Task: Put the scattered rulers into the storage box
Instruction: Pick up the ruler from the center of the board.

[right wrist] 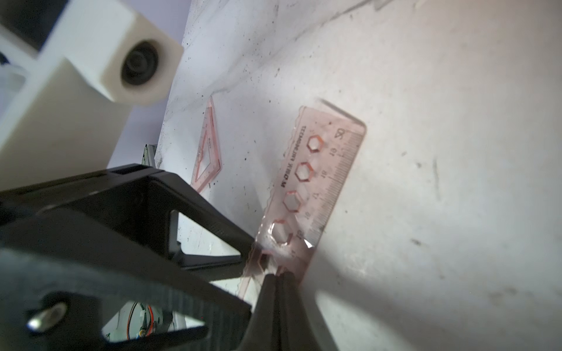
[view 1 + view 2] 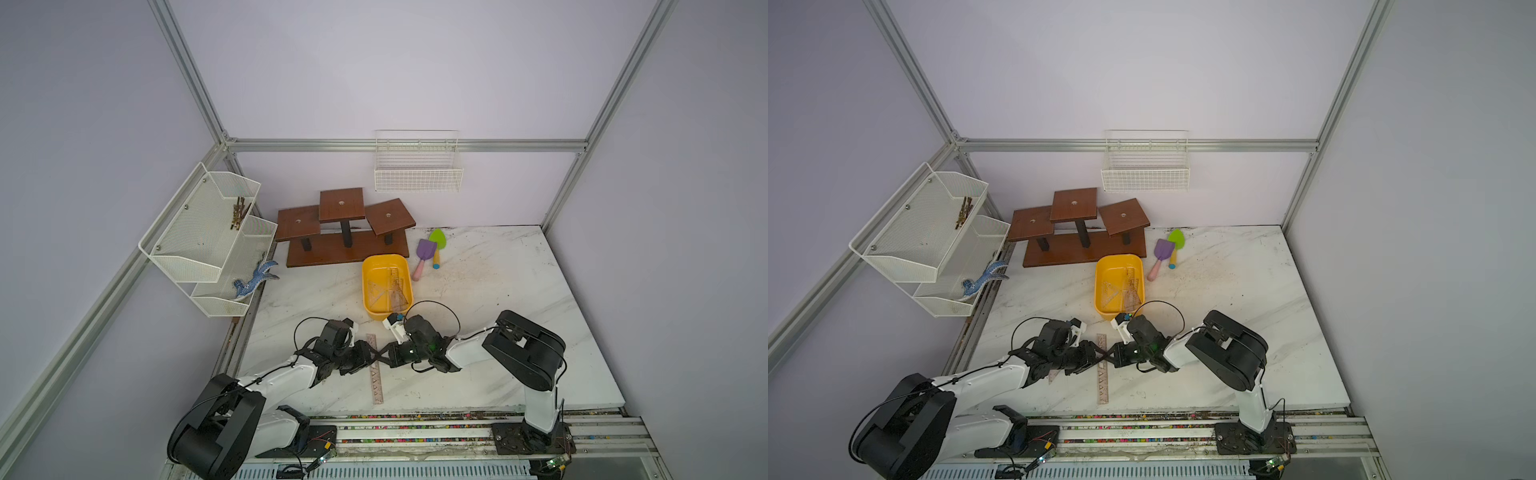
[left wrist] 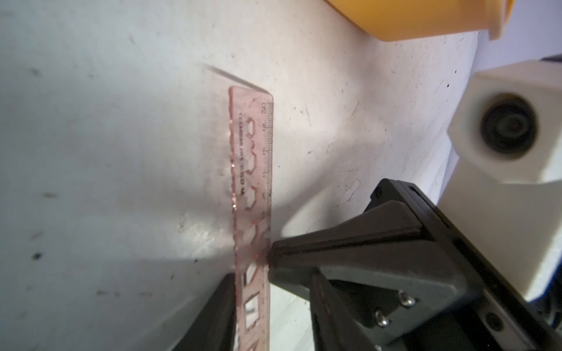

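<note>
Right gripper point(image 1: 278, 276) pinches ruler point(image 1: 316, 182); box point(image 2: 365, 286) holds rulers point(image 2: 392, 289).

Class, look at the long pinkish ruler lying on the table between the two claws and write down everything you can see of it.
The ruler is a long, thin, see-through pinkish plastic stencil strip. One edge is wavy and the other carries a numbered scale. It has hexagon, square and triangle cut-outs and printed lettering. It lies on the white marbled table, pointing toward the yellow storage box without reaching it. The open left claw straddles its wavy edge; the shut right claw touches its scale edge.
</note>
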`<move>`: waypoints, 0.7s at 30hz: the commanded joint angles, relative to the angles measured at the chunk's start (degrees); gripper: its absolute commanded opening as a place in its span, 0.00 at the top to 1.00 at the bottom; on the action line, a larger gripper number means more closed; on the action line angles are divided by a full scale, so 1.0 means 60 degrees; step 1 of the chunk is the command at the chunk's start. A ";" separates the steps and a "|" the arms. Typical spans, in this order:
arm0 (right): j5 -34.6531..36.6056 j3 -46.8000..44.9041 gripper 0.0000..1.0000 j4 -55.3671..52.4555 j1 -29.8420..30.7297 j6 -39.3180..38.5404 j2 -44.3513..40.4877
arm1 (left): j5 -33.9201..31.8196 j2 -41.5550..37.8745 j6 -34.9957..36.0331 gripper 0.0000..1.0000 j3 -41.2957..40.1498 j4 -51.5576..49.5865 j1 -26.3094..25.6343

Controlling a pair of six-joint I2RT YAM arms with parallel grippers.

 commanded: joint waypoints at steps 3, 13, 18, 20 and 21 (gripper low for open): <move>0.0250 -0.0365 0.97 -0.0611 0.0024 -0.0109 0.0318 | -0.0210 0.0229 0.0016 0.68 -0.0343 -0.0171 -0.0149; 0.0235 -0.0808 0.97 -0.0406 -0.0145 -0.0276 -0.0387 | -0.0023 0.0048 0.0308 0.91 -0.0334 -0.0404 -0.0164; -0.0114 -0.1168 0.97 -0.0427 -0.0395 -0.0505 -0.1489 | 0.0217 -0.0746 0.0519 1.00 -0.0357 -0.1076 -0.0181; -0.0376 -0.1281 0.97 -0.0659 -0.0502 -0.0750 -0.2176 | 0.0319 -0.1358 0.0764 1.00 -0.0141 -0.1695 -0.0179; -0.0461 -0.1395 0.96 -0.0677 -0.0554 -0.0857 -0.2578 | 0.0318 -0.1691 0.0747 1.00 -0.0016 -0.1975 -0.0203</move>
